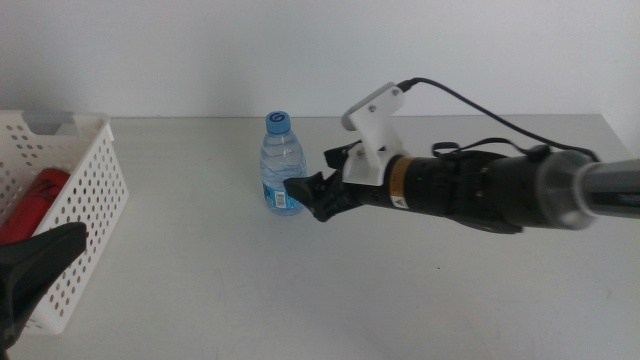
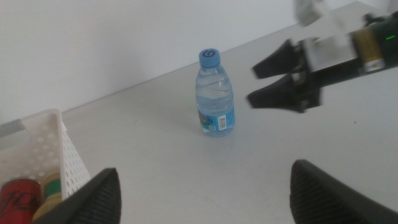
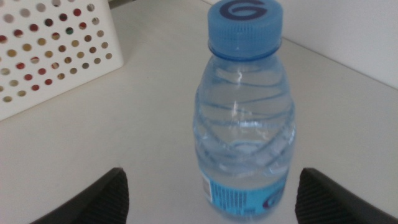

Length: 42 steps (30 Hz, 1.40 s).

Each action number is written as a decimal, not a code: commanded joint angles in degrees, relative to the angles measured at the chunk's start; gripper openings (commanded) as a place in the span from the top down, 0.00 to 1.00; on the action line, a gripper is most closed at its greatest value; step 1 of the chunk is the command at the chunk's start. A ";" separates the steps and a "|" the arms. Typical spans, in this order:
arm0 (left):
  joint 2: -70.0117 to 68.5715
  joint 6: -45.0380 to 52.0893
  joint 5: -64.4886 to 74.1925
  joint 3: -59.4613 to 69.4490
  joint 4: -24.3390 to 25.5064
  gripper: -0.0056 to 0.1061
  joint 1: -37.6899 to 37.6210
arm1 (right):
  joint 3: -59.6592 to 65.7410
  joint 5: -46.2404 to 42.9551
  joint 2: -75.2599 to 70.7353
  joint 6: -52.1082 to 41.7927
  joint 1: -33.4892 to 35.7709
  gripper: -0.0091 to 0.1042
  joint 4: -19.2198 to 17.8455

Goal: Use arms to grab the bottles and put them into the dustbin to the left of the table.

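Observation:
The clear water bottle (image 1: 283,165) with a blue cap stands upright on the grey table (image 1: 200,290). My right gripper (image 1: 306,191) is open and level with the bottle's lower half, just to its right and not touching. The right wrist view shows the bottle (image 3: 245,124) close up between the spread jaws. The left wrist view shows the bottle (image 2: 216,93) and the right gripper (image 2: 261,81) apart. My left gripper (image 1: 35,270) waits open beside the white dustbin (image 1: 85,200). The red can (image 1: 35,200) and the yellow-liquid bottle (image 2: 53,199) lie inside the dustbin.
The dustbin's perforated wall (image 3: 56,56) stands to the left of the water bottle, with bare tabletop between them. The table's far edge meets a white wall (image 1: 200,50). A black cable (image 1: 470,105) loops above the right arm.

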 commanded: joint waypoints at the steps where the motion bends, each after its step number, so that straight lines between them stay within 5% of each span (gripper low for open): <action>1: 0.50 -0.81 -4.17 -1.54 -0.45 0.13 -0.31 | 5.59 -0.94 -11.56 1.87 -1.26 0.20 0.21; 12: 0.50 -0.81 -4.17 -1.54 -0.45 0.13 -0.31 | 27.10 0.81 -42.11 8.22 -1.35 0.22 -2.49; 14: 0.50 -0.81 -4.17 -1.54 -0.45 0.13 -0.31 | 29.03 2.19 -46.82 6.20 -1.35 0.22 -0.42; 17: 0.50 -0.81 -4.17 -1.54 -0.45 0.13 -0.31 | 30.94 7.88 -53.88 -1.95 -0.19 0.22 10.27; 23: 0.50 -0.81 -4.17 -1.54 -0.45 0.13 -0.31 | 30.94 30.07 -64.22 -38.22 2.17 0.22 46.36; 26: 0.50 -0.81 -4.17 -1.54 -0.45 0.13 -0.31 | 30.94 33.92 -67.09 -51.67 2.17 0.22 54.69; 42: 0.80 -2.19 -6.83 -0.84 0.91 0.13 -0.31 | 30.94 34.16 -68.69 -52.48 2.17 0.25 55.86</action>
